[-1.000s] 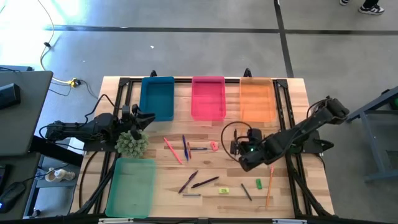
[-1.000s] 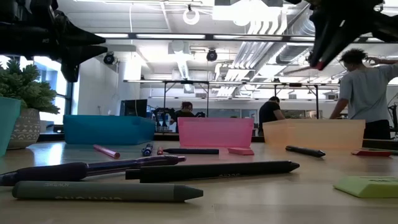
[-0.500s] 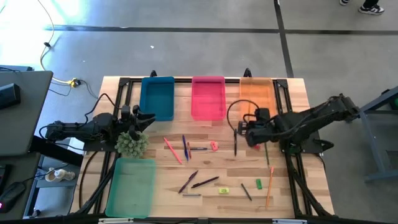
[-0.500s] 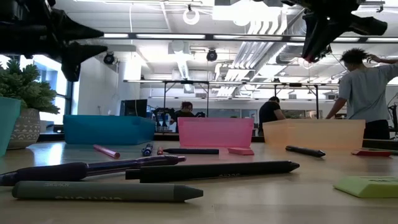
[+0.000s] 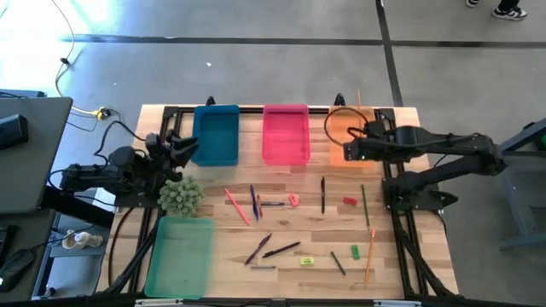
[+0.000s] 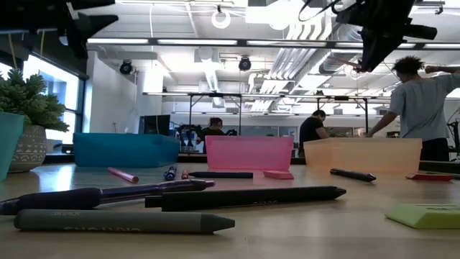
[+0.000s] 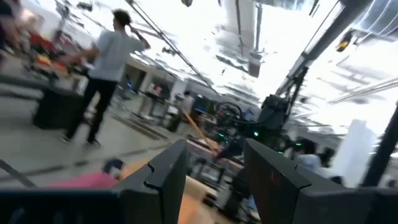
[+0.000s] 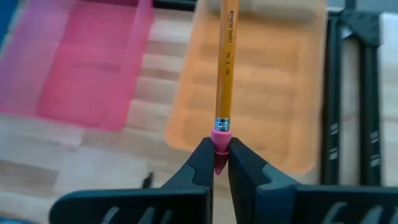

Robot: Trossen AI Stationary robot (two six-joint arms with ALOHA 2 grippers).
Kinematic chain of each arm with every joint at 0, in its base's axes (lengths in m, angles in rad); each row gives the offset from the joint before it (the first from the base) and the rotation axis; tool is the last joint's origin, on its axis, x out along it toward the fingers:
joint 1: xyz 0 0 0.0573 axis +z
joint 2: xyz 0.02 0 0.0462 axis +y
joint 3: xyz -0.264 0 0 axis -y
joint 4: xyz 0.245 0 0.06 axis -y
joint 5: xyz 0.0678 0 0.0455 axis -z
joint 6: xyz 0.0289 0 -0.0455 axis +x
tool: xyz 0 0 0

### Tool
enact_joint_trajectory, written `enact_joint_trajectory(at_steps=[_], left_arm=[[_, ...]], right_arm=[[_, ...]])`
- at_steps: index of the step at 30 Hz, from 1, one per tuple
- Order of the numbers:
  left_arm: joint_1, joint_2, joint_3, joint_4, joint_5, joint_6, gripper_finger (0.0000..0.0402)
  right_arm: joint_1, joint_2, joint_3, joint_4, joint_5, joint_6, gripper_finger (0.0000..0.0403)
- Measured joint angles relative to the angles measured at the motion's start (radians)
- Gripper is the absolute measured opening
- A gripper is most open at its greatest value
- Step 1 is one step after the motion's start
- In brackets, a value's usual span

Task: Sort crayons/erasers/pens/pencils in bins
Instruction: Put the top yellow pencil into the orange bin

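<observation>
4 bins [image 5: 215, 135] on wooden table [image 5: 307, 234]

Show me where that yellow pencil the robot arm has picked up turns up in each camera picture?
High view: the pencil pokes out past the right end effector, over the orange bin.
Low view: not made out; only the orange bin shows.
Left wrist view: a thin orange streak, far off.
Right wrist view: centre, upright, its pink eraser end pinched in the end effector.
Shared landmark: the orange bin.
</observation>
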Motion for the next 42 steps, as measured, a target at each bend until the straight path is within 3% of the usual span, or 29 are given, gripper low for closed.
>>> enact_joint_trajectory(at_steps=[8,16,26,32,36,42], left_arm=[[0.000,0.207,0.125,-0.069,-0.042,-0.003,0.0146],[0.000,0.484,0.238,-0.088,0.014,0.032,0.0146],[0.004,0.753,0.483,-0.367,0.062,0.194,0.0146],[0.040,0.869,0.631,-0.582,0.176,0.223,0.0146],[0.056,0.935,0.691,-0.631,0.236,0.111,0.0146],[0.058,1.016,0.715,-0.627,0.280,-0.175,0.0146]], right_arm=[[-0.223,-0.004,-0.065,0.056,-0.065,-0.290,0.0007],[-0.402,-0.003,-0.174,0.206,-0.223,-0.520,0.0007],[-0.510,-0.003,-0.264,0.311,-0.352,-0.585,0.0007],[-0.560,-0.003,-0.324,0.342,-0.360,-0.607,0.0007],[-0.578,-0.003,-0.374,0.391,-0.386,-0.618,0.0007],[-0.581,-0.003,-0.437,0.442,-0.410,-0.633,0.0007]])
